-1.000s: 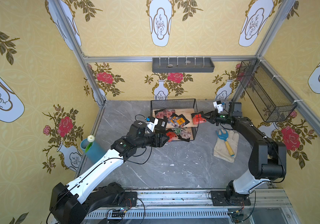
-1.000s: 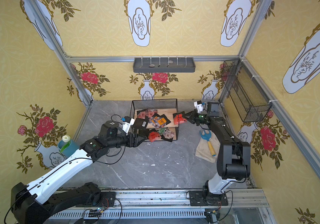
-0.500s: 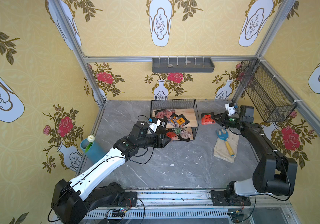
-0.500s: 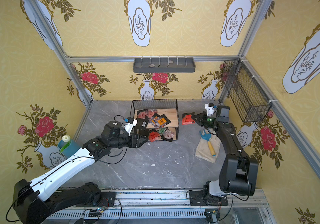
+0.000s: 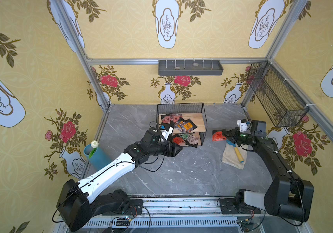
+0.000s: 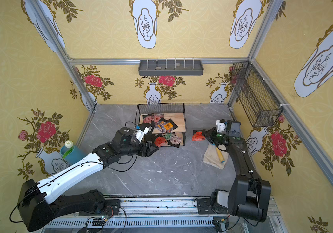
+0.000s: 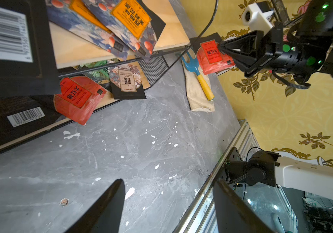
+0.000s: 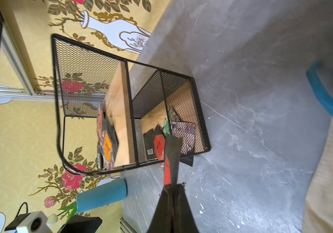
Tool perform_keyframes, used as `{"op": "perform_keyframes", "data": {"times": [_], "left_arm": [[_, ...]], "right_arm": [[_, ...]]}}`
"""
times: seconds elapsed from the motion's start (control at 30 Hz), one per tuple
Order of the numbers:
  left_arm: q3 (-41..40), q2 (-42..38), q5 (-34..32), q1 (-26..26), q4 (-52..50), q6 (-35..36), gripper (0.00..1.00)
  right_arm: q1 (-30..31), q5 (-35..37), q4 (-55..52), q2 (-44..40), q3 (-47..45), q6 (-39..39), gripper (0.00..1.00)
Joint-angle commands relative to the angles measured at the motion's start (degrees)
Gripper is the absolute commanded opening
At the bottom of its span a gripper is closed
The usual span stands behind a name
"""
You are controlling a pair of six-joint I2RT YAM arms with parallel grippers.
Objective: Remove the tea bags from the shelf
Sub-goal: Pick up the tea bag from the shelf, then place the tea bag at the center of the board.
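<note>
Now, right of the frame's middle, the right claw (image 5: 223, 134) clamps a red tea bag (image 5: 217, 136) beside the shelf (image 5: 200, 121); the left claw (image 5: 179, 149) gapes.

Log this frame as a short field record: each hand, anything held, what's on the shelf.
left hand: open, empty, by the front of the shelf
right hand: shut on a red tea bag, outside the shelf, to its side
tea bags: several lie on both boards
task state: unfinished

Top views overhead, wrist cameras facing shelf (image 8: 121, 90)
</note>
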Motion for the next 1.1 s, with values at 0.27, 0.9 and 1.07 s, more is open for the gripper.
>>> {"op": "perform_keyframes", "data": {"times": [0.27,0.9,1.07], "left_arm": [[-2.2,-0.31,-3.06,-1.03,2.27,0.11,0.78],[-3.41,-0.68,-4.61,-1.56,3.15,-0.63,0.78],[-3.16,-0.36,-4.49,-1.56,3.18,-0.59,0.78]], "right_arm": [[7.78,4.35,3.3,-1.16,-10.65,2.61,0.08],[15.36,9.25,10.01,4.72,-16.56,5.41,0.08],[15.49,9.83,9.42,5.93,-16.21,4.81,0.1]]}}
